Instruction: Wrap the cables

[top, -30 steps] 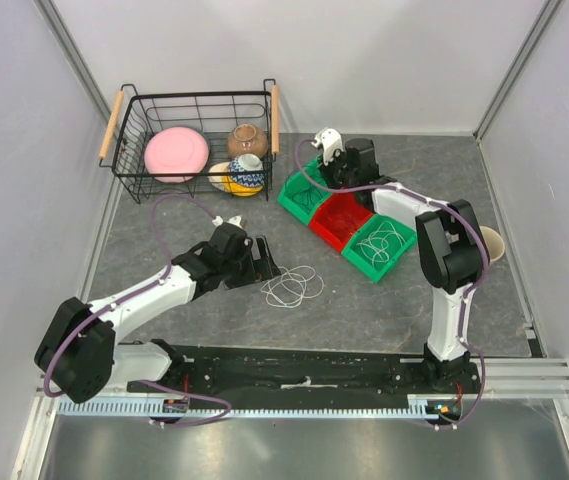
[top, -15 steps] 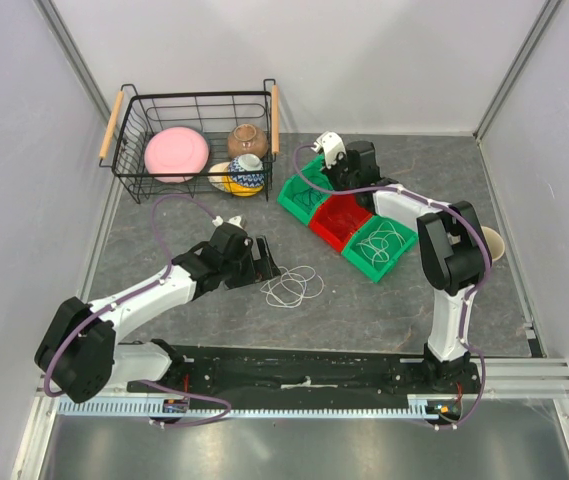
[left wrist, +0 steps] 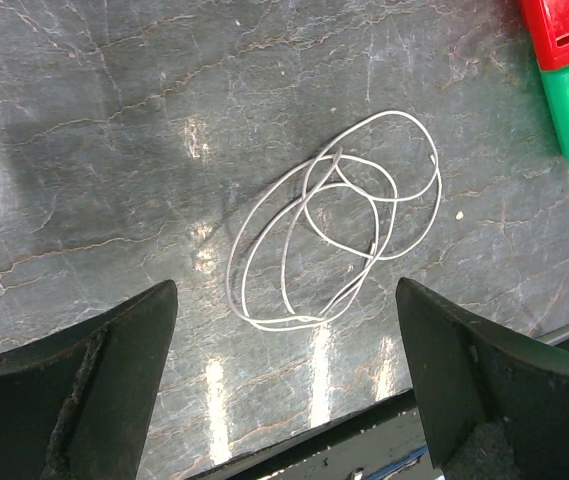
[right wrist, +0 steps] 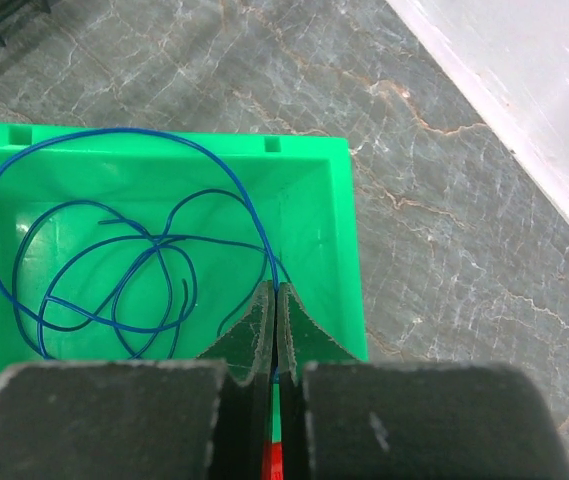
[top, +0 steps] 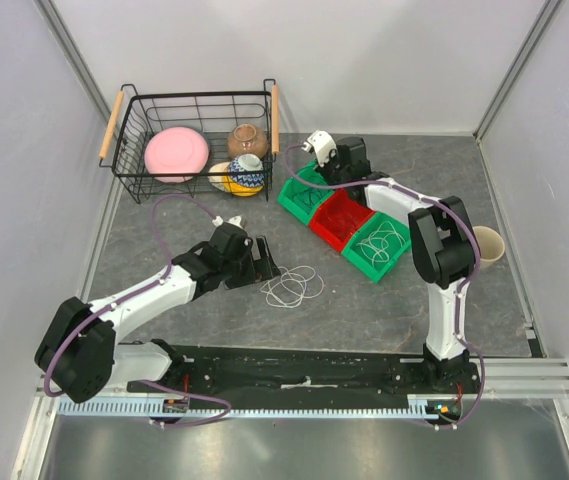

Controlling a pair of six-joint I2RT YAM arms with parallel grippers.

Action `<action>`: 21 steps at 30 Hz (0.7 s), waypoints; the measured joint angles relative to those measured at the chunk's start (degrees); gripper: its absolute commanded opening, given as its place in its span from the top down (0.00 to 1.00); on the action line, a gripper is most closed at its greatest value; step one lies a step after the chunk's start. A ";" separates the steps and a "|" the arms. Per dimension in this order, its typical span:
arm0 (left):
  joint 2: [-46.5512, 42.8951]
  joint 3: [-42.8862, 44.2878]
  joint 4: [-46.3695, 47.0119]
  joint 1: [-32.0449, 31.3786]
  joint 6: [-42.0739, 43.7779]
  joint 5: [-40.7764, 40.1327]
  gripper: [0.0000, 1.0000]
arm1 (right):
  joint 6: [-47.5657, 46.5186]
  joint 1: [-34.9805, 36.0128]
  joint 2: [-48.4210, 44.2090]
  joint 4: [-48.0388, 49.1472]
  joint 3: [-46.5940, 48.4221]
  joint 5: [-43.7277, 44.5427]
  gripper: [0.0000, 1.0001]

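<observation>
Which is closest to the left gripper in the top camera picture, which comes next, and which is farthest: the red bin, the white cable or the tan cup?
1. white cable, just right of the left gripper.
2. red bin, farther back and to the right.
3. tan cup, far off at the right side.

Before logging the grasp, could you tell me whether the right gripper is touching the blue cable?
Touching. The right wrist view shows the blue cable running into the seam between the shut fingertips of the right gripper.
</observation>
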 measured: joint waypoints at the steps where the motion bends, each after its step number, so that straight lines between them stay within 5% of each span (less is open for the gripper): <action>1: 0.00 0.00 0.00 0.00 -0.02 0.00 0.03 | -0.50 0.35 0.37 -0.46 0.33 0.42 1.00; 12: -0.74 0.00 0.02 0.00 -0.02 -0.04 0.03 | -4.66 2.91 4.20 -4.00 3.23 5.73 1.00; 21: -1.29 -0.22 0.00 0.00 -0.02 -0.04 0.03 | -5.05 3.15 7.52 -5.86 7.30 8.07 0.89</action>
